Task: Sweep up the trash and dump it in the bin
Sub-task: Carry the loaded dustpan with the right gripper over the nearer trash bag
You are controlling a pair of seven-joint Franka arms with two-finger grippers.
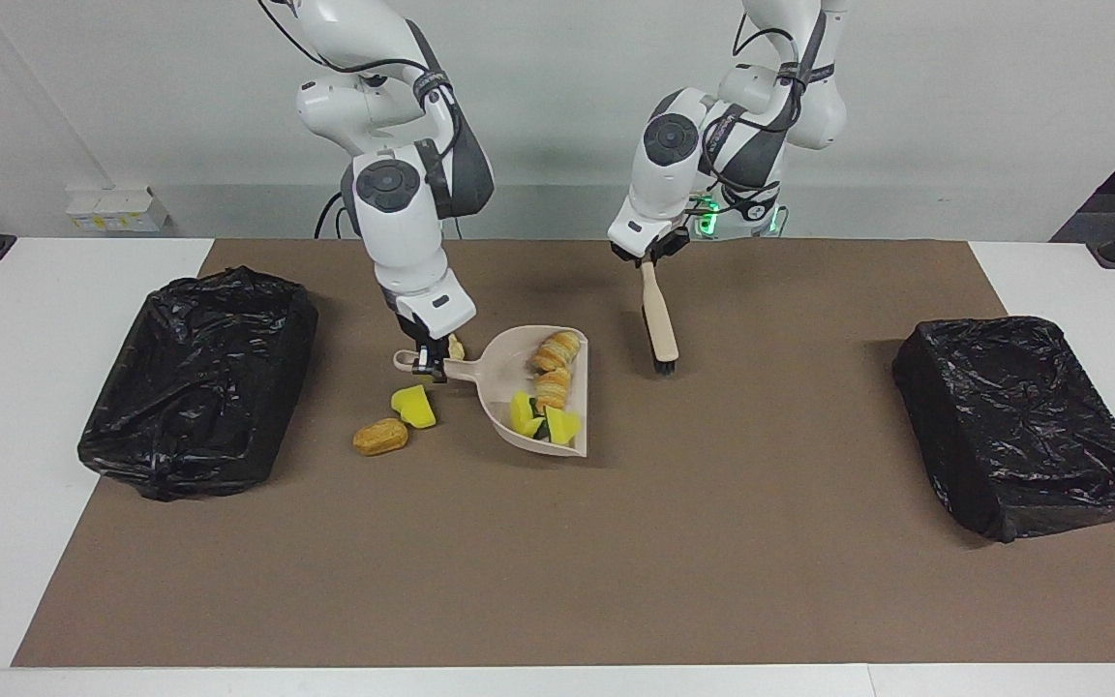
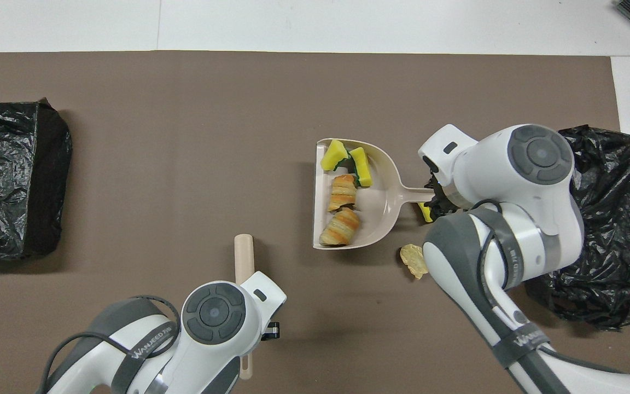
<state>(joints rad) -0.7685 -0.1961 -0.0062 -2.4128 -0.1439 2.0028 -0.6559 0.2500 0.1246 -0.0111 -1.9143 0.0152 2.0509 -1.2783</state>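
Note:
My right gripper (image 1: 429,368) is shut on the handle of the beige dustpan (image 1: 535,392), which looks lifted a little off the mat. In the pan lie two orange pastry lumps (image 2: 342,210) and yellow, green-backed sponge chunks (image 2: 348,160). More trash lies on the mat under the right wrist: a yellow sponge chunk (image 1: 413,407), a tan lump (image 1: 380,437) and a pale lump (image 2: 413,260). My left gripper (image 1: 649,259) is shut on the handle of a beige brush (image 1: 660,324), bristle end down at the mat. In the overhead view the left wrist hides its fingers.
A black-bag-lined bin (image 1: 195,378) stands toward the right arm's end of the table, close to the loose scraps. A second black-lined bin (image 1: 1022,421) stands toward the left arm's end. A brown mat (image 1: 557,561) covers the table.

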